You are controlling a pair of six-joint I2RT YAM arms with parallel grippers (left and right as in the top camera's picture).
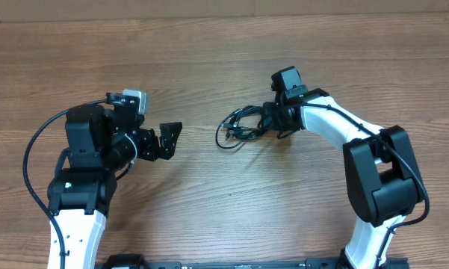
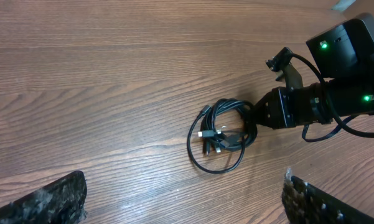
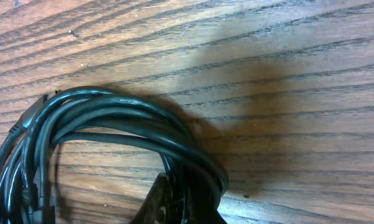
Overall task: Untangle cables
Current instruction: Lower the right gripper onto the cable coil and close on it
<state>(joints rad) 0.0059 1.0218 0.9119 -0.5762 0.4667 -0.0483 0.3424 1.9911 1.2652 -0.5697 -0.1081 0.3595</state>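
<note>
fingers point(image 2: 50, 199) of the left gripper point(image 1: 171, 140) are spread wide apart and hold nothing. the right gripper point(image 1: 269, 123) has its fingers pinched on the right side of the cables point(image 2: 218, 139). the cables lie in a small loopy bunch on the wood table point(image 1: 209, 45), between the two arms.

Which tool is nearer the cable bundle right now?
Right. The right tool is closed on the cable bundle at the edge nearest its own arm. The left tool sits open, well apart on the opposite side.
</note>
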